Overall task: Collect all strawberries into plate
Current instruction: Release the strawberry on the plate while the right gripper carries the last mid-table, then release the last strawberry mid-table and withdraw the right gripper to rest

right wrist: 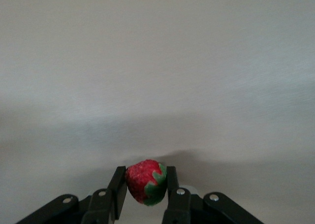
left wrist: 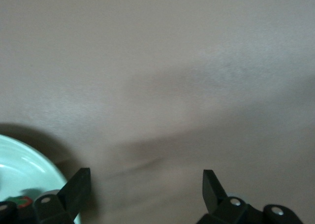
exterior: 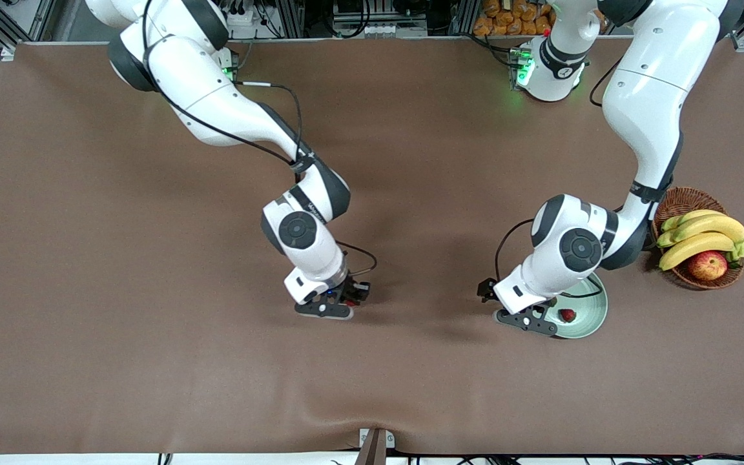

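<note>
Right gripper (right wrist: 146, 189) fingers were clamped on a strawberry (right wrist: 145, 181), pinched between them over the desk (exterior: 152, 323). Left gripper (left wrist: 146, 184) fingers stood apart at the plate (exterior: 588, 316) rim; second strawberry (exterior: 567, 315) lay on the plate beside them.

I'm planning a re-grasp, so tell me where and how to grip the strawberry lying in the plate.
Grip the strawberry across its red body, coming straight down. It lies small and low on the shallow plate, whose raised rim would likely block a sideways approach. The left gripper, open, is beside it over the plate's edge.
</note>
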